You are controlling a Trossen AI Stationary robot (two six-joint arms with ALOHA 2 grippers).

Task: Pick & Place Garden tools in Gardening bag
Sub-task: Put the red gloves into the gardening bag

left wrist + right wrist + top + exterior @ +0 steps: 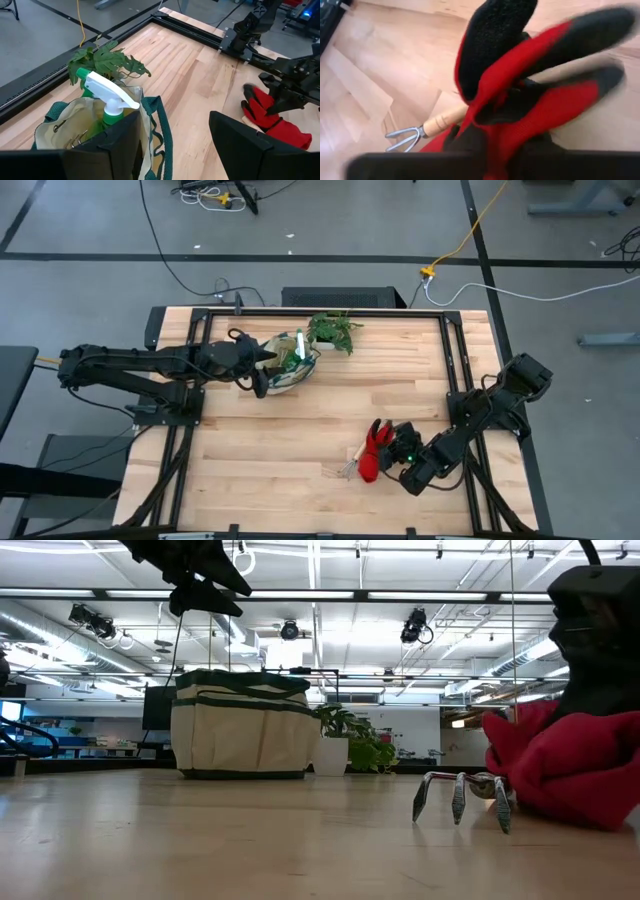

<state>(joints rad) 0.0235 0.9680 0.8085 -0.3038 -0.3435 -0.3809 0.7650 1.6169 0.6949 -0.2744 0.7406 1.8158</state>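
The cream gardening bag (290,372) with green trim stands at the table's far middle. A green spray bottle (110,95) stands upright inside it, nozzle above the rim. My left gripper (172,145) hovers open just above the bag, touching nothing. The red-and-black gloves (376,452) lie bunched near the table's front right, on the wooden handle (445,120) of the small metal rake (460,795), whose tines rest on the table. My right gripper (398,452) is down on the gloves. My right gripper is shut on the bunched gloves (520,125), coming slanting down from the table's right. The gloves themselves fill the wrist view and hide the fingers, so which part is pinched cannot be told. The gloves' underside stays on the table (560,810); their black-tipped fingers (495,35) stick up.
A leafy plant in a white pot (335,330) stands just right of the bag at the far edge. Black frame rails (460,360) run along the table's sides. Bare wood (280,450) lies between the bag and the gloves.
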